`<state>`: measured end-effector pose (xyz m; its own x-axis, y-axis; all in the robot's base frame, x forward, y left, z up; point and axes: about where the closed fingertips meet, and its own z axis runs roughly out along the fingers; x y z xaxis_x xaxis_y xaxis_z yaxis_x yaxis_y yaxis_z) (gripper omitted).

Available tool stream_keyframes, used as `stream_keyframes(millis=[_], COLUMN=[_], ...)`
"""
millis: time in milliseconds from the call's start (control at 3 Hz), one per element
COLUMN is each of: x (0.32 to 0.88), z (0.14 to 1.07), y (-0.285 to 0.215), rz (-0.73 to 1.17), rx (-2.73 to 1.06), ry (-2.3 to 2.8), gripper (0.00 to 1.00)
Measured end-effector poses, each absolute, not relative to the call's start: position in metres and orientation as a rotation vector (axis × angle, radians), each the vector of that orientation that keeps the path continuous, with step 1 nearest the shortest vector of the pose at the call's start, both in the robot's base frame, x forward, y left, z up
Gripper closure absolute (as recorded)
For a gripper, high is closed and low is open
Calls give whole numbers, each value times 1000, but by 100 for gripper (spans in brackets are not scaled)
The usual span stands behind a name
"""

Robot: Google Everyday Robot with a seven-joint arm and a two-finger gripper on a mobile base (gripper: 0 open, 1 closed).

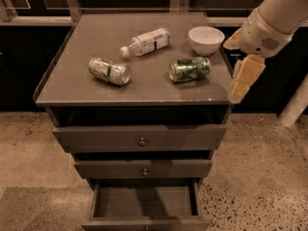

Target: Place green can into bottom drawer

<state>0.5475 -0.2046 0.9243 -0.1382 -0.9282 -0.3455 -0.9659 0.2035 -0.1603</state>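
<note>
The green can (189,69) lies on its side on the cabinet top (77,88), right of centre, just in front of a white bowl. The bottom drawer (144,206) is pulled open below and looks empty. My gripper (243,81) hangs off the cabinet's right edge, to the right of the green can and apart from it, pointing down. It holds nothing that I can see.
A pale silver-white can (109,70) lies at the left of the top. A clear plastic bottle (146,42) lies at the back middle. A white bowl (206,39) stands at the back right. Two upper drawers with knobs (142,141) are partly open. Speckled floor surrounds the cabinet.
</note>
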Motion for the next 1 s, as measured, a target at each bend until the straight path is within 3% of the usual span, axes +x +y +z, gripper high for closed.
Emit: stream_keyframes(millis=[333, 1000], x=[547, 597], z=[923, 893], y=[-207, -188], rz=[135, 255], rx=[-1744, -1751], ry=[2128, 2020], gripper=[0, 0])
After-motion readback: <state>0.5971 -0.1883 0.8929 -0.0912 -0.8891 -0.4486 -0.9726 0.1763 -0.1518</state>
